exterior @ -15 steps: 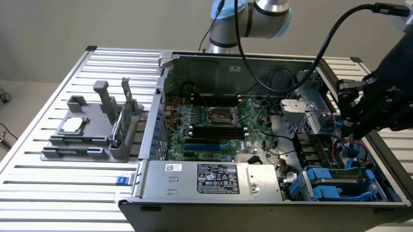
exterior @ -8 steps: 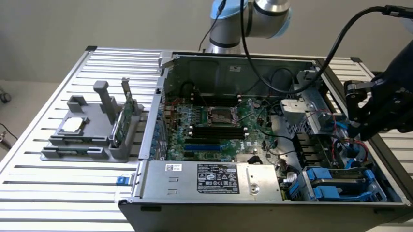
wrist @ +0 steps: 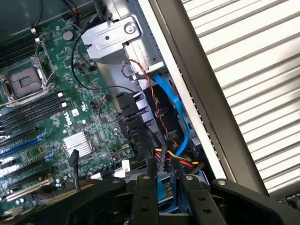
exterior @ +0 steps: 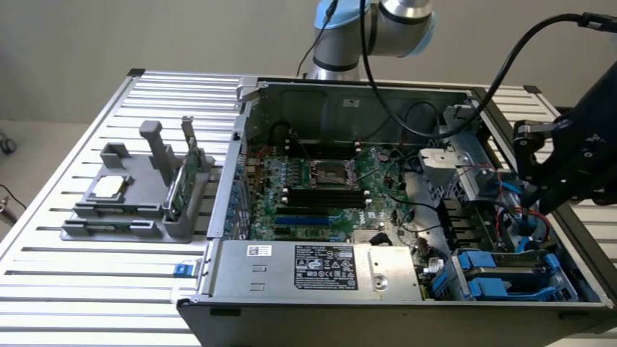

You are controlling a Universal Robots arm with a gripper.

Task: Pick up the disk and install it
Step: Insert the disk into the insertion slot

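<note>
Claw (wrist: 164,180) part open and empty, above the case's drive corner. Tight there: red/yellow wires (wrist: 176,161) and blue cable (wrist: 171,101) just ahead, case wall (wrist: 206,108) just beside. Bay (exterior: 501,278) holds blue caddies. Beyond, board (exterior: 318,188) lies open from above. Stand (exterior: 135,217) on the exterior view's left — chip (exterior: 108,186) and card (exterior: 180,181) in it, table (exterior: 87,289) slats around.

An open computer case (exterior: 337,101) sits on the slatted worktop (exterior: 77,289), its green motherboard (exterior: 318,195) exposed; beside it a grey holder (exterior: 126,220) carries a square chip (exterior: 108,186) and green card (exterior: 196,173).
</note>
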